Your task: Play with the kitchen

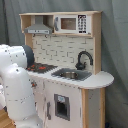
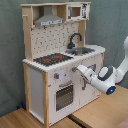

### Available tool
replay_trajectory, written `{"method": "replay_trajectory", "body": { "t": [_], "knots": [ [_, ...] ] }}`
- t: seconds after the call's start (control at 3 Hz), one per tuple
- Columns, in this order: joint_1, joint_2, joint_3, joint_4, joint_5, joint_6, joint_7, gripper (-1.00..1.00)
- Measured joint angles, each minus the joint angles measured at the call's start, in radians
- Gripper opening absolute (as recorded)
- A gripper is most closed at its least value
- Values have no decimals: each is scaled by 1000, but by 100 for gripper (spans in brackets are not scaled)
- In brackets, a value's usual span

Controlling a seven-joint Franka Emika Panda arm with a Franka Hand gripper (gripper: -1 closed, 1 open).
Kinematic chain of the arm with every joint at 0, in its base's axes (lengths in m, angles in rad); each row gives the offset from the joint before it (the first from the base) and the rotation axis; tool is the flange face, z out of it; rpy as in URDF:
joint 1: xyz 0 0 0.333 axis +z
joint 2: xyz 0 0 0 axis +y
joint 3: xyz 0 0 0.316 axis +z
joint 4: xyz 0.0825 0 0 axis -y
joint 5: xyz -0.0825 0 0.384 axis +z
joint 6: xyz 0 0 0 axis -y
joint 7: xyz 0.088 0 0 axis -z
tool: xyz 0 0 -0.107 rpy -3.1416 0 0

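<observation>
So the claw [image 2: 75,69] is right up against the toy kitchen [image 2: 50,95] front, at the knobs above the oven door [image 2: 64,96]; can't tell if it's gripping anything.
</observation>
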Motion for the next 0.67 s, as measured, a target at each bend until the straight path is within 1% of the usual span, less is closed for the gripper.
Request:
{"method": "replay_trajectory", "body": {
  "t": [0.67],
  "knots": [
    [-1, 8, 1, 1, -142, 16, 152, 100]
  ]
}}
